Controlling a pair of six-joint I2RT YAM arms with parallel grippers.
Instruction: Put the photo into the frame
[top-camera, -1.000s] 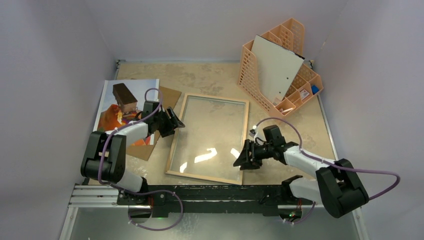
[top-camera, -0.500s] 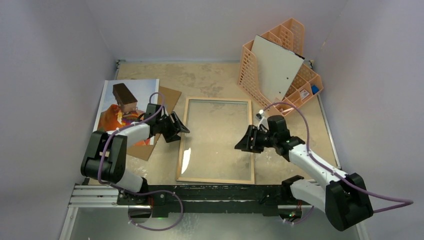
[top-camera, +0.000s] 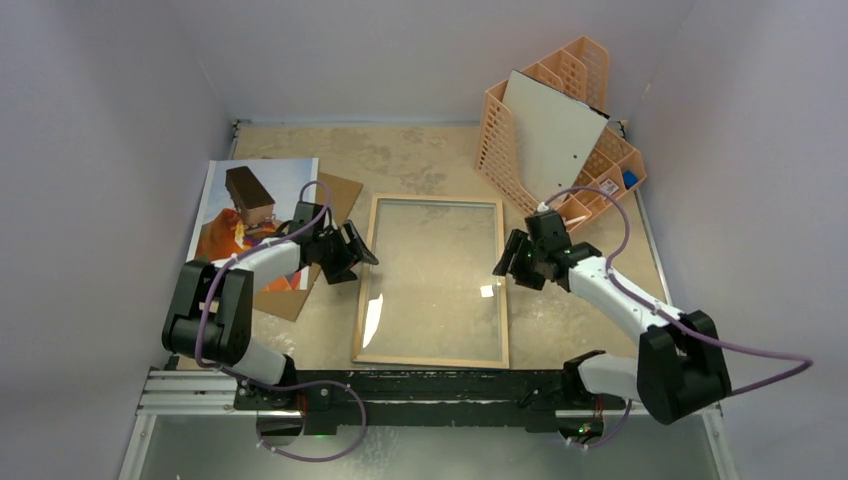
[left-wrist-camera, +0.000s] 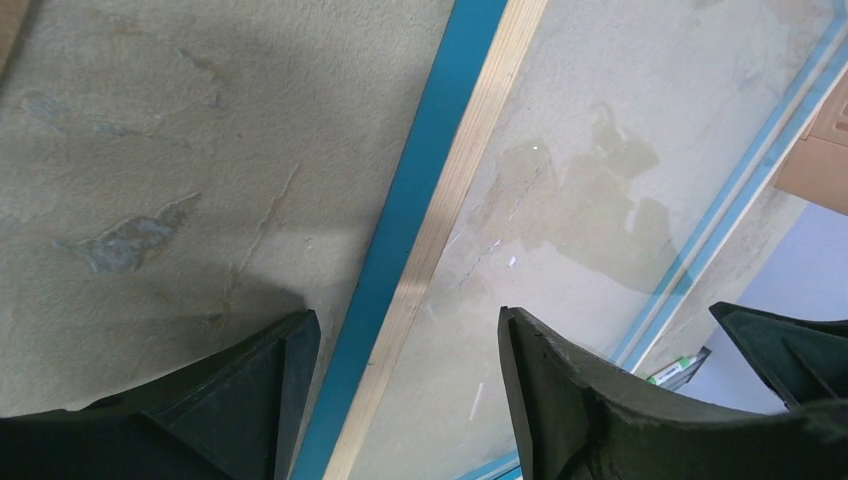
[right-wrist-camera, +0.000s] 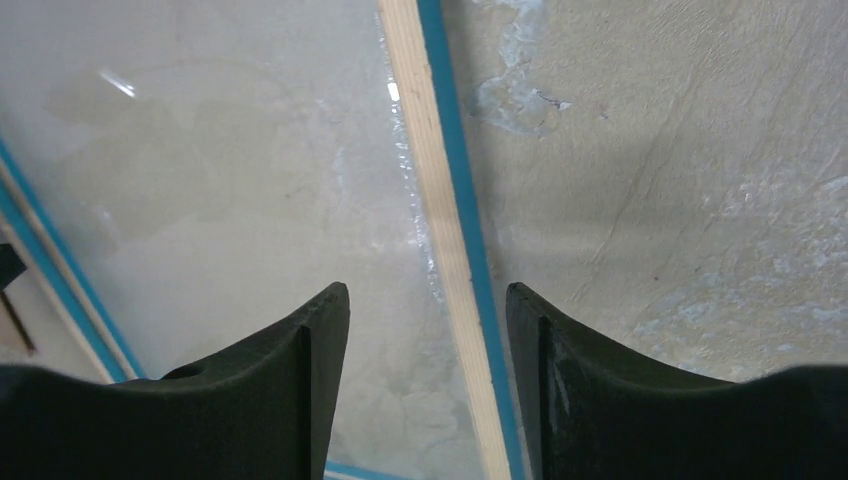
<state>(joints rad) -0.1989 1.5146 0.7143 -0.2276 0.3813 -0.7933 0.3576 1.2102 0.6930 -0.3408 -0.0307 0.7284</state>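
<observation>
From above, the frame (top-camera: 430, 357) lies flat in the middle of the table (top-camera: 420, 150). Its light wood rim faces up and the table surface shows through the glass. The photo (top-camera: 222, 210) lies flat at the left side of the table, near the frame but apart from it. It partly covers a brown backing board (top-camera: 340, 192), and the left arm crosses its near corner. The left gripper (top-camera: 352, 250) is at the frame's left rim and the right gripper (top-camera: 512, 262) is at its right rim. At the far right stands an orange organiser (top-camera: 497, 140) with a grey-white board (top-camera: 550, 140) leaning in it.

In the left wrist view, the left gripper (left-wrist-camera: 405, 400) is spread wide. The rim of the frame (left-wrist-camera: 450, 200), a blue strip beside a wood strip, runs between the two fingers with free space on both sides. Nothing is held.

In the right wrist view, the right gripper (right-wrist-camera: 428, 390) is also spread wide and straddles the opposite rim of the frame (right-wrist-camera: 425, 150) without gripping it. The tips seem to sit just above the surface, but this close view does not let me be sure.
</observation>
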